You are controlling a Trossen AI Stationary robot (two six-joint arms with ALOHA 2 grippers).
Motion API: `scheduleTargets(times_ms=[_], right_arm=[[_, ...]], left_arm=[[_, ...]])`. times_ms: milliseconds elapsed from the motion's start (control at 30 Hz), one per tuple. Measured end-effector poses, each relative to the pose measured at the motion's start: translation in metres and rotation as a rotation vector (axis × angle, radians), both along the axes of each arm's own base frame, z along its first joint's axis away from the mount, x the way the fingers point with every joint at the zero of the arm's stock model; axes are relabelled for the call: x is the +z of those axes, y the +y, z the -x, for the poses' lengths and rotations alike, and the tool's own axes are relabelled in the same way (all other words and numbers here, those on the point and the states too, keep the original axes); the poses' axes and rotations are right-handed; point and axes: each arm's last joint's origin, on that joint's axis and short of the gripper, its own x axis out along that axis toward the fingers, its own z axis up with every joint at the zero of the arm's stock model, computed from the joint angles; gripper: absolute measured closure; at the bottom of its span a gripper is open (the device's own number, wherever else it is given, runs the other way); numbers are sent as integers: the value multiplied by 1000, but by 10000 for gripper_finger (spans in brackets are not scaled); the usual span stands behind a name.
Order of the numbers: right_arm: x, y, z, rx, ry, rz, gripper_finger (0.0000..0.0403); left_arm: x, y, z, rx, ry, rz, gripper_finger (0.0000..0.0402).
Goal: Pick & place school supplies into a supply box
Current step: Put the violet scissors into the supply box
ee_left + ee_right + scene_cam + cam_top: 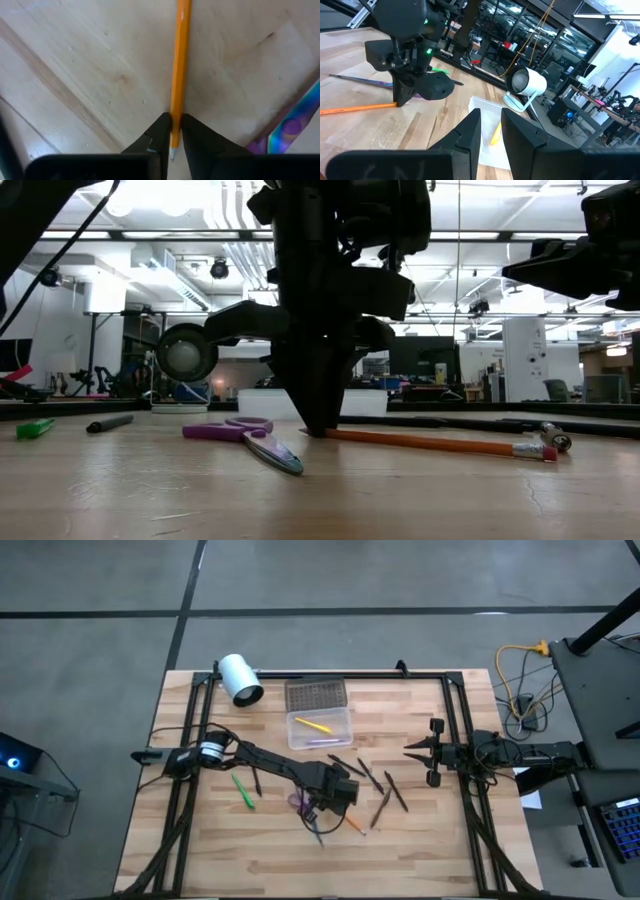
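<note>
My left gripper (335,802) (175,137) points down at the table's middle, shut on an orange pencil (179,70) (430,443) that lies flat on the wood. Purple-handled scissors (245,435) (300,802) lie beside it. A green pen (243,790) lies further left, and several dark pens (372,778) are scattered to the right. The clear supply box (320,727) stands open with a yellow pencil (313,724) in it. Its grey dotted lid (315,693) lies just beyond. My right gripper (428,755) (491,131) waits open near the table's right edge. My left gripper pinches the orange pencil between its two fingers (160,135), close to the sharpened tip (173,150). The fingers come from above, pointing down, and lie across the pencil. The pencil rests on the table along its whole length, eraser end (530,450) included.
A white cylinder (240,678) stands at the far left corner, next to the lid. A black frame (455,710) runs along the table's sides and far edge. Bare wood (250,850) shows along the near edge.
</note>
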Motion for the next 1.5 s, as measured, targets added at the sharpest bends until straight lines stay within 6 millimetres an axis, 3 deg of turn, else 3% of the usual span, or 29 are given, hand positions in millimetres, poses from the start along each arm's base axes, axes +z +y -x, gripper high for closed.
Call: scheduleTargets(times_ms=[133, 833, 1500], right_arm=[[0, 0, 0, 0, 0, 0, 335], [0, 0, 0, 0, 0, 0, 335], [0, 0, 0, -1, 0, 0, 335]], left_arm=[[0, 0, -1, -1, -8, 9, 394], [12, -1, 4, -3, 2, 8, 400], [32, 10, 13, 178, -51, -279, 400]])
